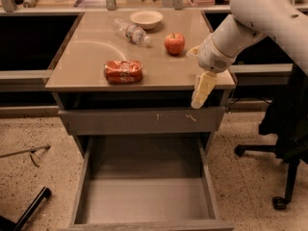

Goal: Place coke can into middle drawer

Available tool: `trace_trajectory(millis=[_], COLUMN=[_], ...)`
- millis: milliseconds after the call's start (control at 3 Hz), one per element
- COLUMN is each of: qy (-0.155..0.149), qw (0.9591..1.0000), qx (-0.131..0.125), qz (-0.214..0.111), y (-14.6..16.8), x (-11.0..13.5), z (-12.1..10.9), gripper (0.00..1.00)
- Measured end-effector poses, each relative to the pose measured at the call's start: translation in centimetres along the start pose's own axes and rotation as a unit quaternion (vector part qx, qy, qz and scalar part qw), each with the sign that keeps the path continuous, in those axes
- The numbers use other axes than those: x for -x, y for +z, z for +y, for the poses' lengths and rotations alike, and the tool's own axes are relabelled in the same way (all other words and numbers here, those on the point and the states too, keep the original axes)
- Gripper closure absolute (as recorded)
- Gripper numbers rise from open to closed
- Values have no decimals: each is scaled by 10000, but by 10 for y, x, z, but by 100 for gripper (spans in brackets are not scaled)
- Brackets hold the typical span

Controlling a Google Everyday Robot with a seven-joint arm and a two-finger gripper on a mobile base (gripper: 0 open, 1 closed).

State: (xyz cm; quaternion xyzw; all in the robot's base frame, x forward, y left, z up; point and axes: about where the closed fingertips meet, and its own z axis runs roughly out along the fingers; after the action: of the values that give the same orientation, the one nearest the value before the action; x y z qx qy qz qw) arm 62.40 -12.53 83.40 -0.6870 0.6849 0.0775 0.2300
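The coke can (123, 71) lies on its side on the tan cabinet top (91, 57), near the front edge, left of centre. The middle drawer (147, 196) is pulled out below, with a bare grey floor. My gripper (201, 96) hangs at the front right edge of the top, pointing down over the closed drawer front. It is well to the right of the can and holds nothing I can see.
A red apple (174, 43), a clear plastic bottle (131, 32) lying down and a white bowl (146, 18) sit further back on the top. A grey drawer front with pale scratches (144, 121) is above the open drawer. A black office chair (284, 143) stands at the right.
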Motion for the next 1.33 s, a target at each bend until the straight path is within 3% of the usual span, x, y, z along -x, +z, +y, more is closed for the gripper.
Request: trace_trajectory(millis=[667, 1333], qy=[-783, -907], qw=[9947, 9936], qx=[-143, -168], qz=[-654, -659], y=[39, 34], x=[66, 77], z=[-80, -77], gripper=[0, 0])
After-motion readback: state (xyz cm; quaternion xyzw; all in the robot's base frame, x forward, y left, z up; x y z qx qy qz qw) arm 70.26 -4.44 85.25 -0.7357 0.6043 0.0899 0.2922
